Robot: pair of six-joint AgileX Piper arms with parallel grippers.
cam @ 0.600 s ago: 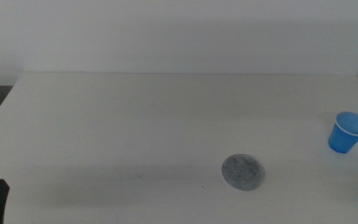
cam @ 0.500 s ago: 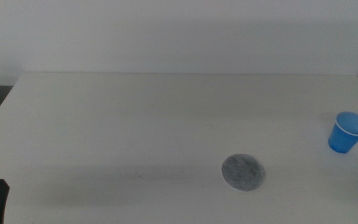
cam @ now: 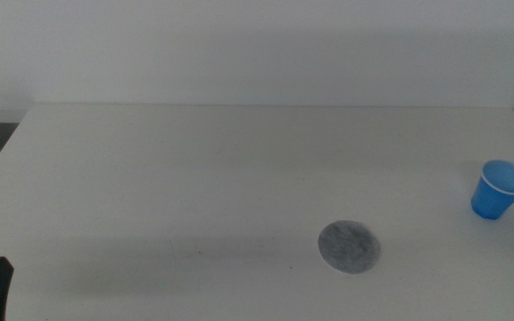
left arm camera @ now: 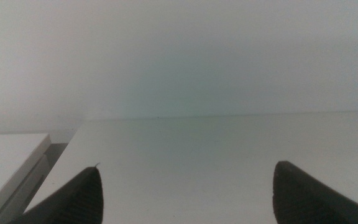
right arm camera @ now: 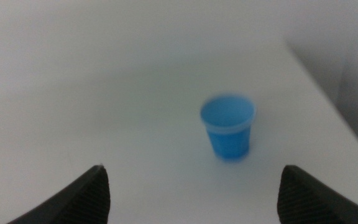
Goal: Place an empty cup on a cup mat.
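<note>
Well short of cup [right arm camera: 228, 126], right gripper [right arm camera: 191, 193] agape

The left gripper [left arm camera: 185, 196] and the right gripper [right arm camera: 191, 193] both hold their jaws wide apart, gripping nothing.

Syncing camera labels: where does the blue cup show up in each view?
Middle view: the cup stands upright near the table's far right edge, apart from the cup mat.
Left wrist view: not in it; only bare table beyond the open left claw.
Right wrist view: cup upright ahead of the open right claw.
Shared landmark: the table's right edge beside the cup.
</note>
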